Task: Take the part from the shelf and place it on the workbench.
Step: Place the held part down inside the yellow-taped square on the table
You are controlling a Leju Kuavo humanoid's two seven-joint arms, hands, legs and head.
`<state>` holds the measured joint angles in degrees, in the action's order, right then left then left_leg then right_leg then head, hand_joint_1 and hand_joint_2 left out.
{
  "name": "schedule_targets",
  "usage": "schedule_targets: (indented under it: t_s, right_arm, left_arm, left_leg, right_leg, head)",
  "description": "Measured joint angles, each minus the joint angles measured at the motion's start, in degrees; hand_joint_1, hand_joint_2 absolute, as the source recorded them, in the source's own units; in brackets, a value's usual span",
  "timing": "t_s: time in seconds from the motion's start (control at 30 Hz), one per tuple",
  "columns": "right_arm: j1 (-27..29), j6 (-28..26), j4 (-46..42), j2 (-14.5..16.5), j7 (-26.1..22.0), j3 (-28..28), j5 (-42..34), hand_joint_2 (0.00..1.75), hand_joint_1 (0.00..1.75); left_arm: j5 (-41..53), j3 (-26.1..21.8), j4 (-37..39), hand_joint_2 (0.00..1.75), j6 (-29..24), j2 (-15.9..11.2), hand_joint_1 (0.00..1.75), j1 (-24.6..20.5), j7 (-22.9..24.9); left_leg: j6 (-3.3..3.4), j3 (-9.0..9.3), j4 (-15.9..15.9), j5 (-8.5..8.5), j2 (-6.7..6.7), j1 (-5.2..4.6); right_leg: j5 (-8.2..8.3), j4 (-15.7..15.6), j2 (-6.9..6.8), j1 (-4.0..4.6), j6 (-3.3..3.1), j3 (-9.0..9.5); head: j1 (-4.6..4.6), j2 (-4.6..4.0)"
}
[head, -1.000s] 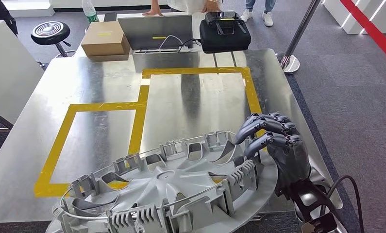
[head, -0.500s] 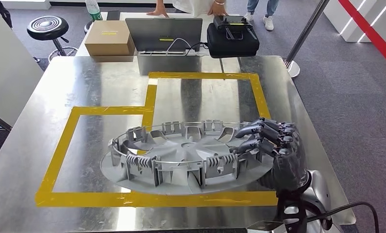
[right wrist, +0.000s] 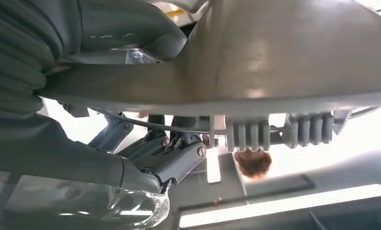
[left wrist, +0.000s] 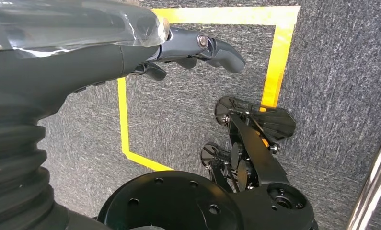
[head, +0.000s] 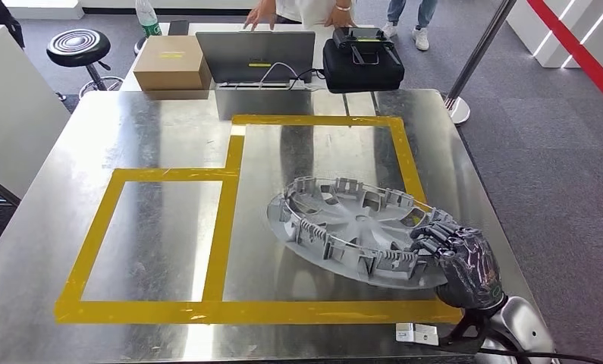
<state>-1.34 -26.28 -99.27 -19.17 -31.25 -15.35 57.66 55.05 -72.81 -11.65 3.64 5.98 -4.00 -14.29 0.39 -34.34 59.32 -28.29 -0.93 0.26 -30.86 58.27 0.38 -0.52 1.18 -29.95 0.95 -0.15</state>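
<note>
Although we have the part [head: 353, 225] over the worktop [head: 161, 136], inside the yellow tape outline [head: 230, 171], our right hand [head: 457, 262] grips its rim, so release remains. Our left hand [left wrist: 131, 48] hangs empty, fingers apart.

Glossy metal workbench [head: 169, 136], matt grey plastic part [head: 351, 227], cardboard box [head: 172, 62]

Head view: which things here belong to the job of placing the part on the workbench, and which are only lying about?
Belong to the job:
- grey wheel cover
- right hand, gripping its rim
- metal workbench with yellow tape outline

Only lying about:
- cardboard box
- laptop
- black case
- stool
- bottle
</note>
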Motion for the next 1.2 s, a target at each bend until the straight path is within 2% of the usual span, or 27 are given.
schedule_targets:
  t_s: [0.13, 0.23, 0.37, 0.63, 1.03, 1.2]
  right_arm:
    - [-0.3, 3.8, 4.1, -0.1, 3.7, 0.3, 4.4, 1.75, 1.75]
    - [-2.5, 7.1, 10.7, 0.0, 5.0, -0.6, 6.4, 1.75, 1.75]
    - [-8.5, 9.9, 22.1, 1.1, 4.9, -3.6, 8.2, 1.75, 1.75]
    - [-22.9, 8.8, 42.4, 5.9, 3.2, -12.2, 10.3, 1.75, 1.75]
    - [-29.0, 8.2, 51.6, 8.6, 2.8, -16.7, 10.8, 1.75, 1.75]
    - [-35.1, 9.9, 57.8, 12.6, 2.2, -20.9, 11.5, 1.75, 1.75]
  left_arm:
    - [0.9, 0.0, 0.0, 1.75, 0.6, -0.1, 0.00, 0.0, -0.2]
    - [1.8, 0.2, 0.0, 1.75, 1.3, -0.1, 0.00, 0.0, -0.4]
    - [3.1, 0.6, 0.0, 1.75, 1.9, -0.2, 0.00, -0.1, -0.9]
    - [3.8, 1.2, 0.0, 1.75, 1.4, -0.4, 0.00, -0.4, -1.5]
    - [4.0, 1.2, 0.0, 1.75, 1.1, -0.6, 0.00, -0.5, -1.5]
    - [4.7, 1.3, 0.0, 1.75, 1.1, -0.6, 0.00, -0.7, -1.4]
  left_leg:
    - [-0.01, 0.26, -0.2, 0.01, 0.03, 0.00]
    - [-0.03, 0.33, -0.2, 0.02, 0.08, 0.01]
    - [-0.04, 0.66, -0.3, 0.01, 0.29, 0.03]
    - [-0.26, 1.54, -0.3, -0.16, 0.68, 0.14]
    - [-0.30, 1.78, -0.3, -0.19, 0.66, 0.14]
    - [-0.38, 1.92, -0.3, -0.23, 1.11, 0.20]
  right_leg:
    - [-0.02, 0.0, 0.04, 0.02, -0.03, 0.16]
    - [-0.02, 0.0, 0.09, 0.02, -0.05, 0.27]
    - [-0.03, 0.0, 0.26, 0.03, -0.07, 0.47]
    - [-0.13, 0.0, 0.69, 0.12, -0.24, 1.12]
    - [-0.13, 0.0, 0.69, 0.13, -0.25, 1.43]
    - [-0.06, 0.0, 1.05, 0.26, -0.35, 1.41]
  head:
    - [-0.01, 0.00]
    - [0.00, 0.00]
    - [0.01, 0.00]
    - [-0.01, 0.00]
    - [-0.01, 0.00]
    - [-0.01, 0.00]
